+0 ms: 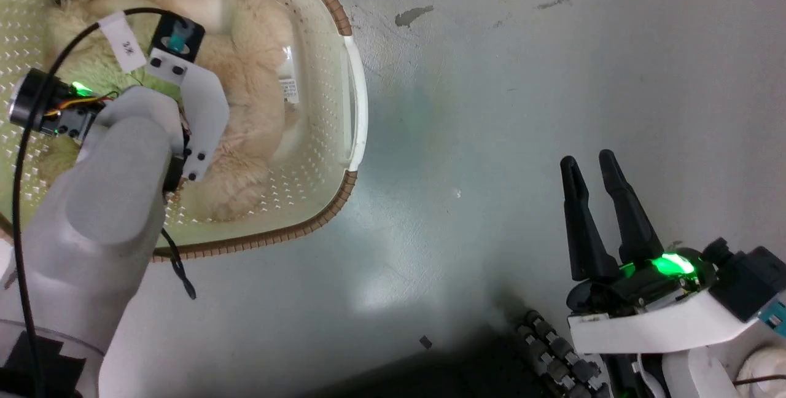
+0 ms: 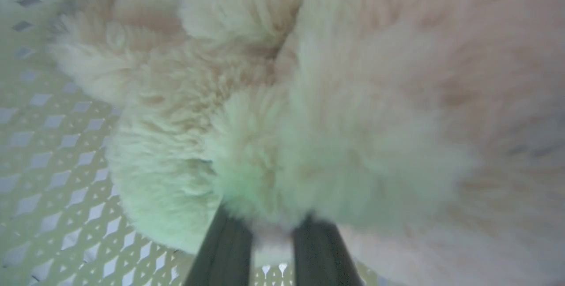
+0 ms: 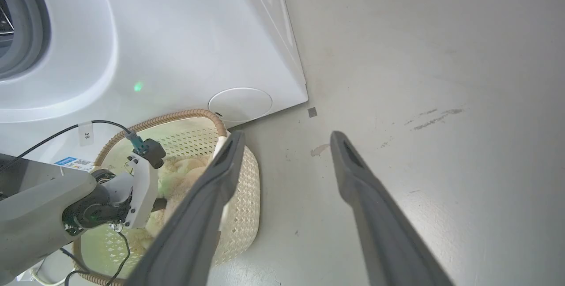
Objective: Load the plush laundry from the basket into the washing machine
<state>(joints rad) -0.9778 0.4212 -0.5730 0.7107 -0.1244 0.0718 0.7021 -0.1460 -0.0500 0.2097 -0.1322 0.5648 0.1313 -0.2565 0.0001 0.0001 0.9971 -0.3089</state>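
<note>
One plush laundry point(image 1: 245, 109) bundle lies inside the one basket point(image 1: 359, 109), far left. Left gripper point(image 2: 269, 228): jaws narrow, pinching a tuft of its pile. Right gripper point(image 1: 587, 161): jaws wide, nothing held, near right. Basket-floor label point(image 1: 288, 88): print illegible. Cable tag point(image 1: 126, 42): reads "3" plus one character. One washing machine point(image 3: 176, 34) stands just beyond the basket. Floor point(image 1: 491, 78): grey, stained, scuffed.

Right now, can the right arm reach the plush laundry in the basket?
Probably not cleanly. The right gripper hangs open over bare floor beside the basket, whose top is open, but the left arm sits over the plush laundry.
</note>
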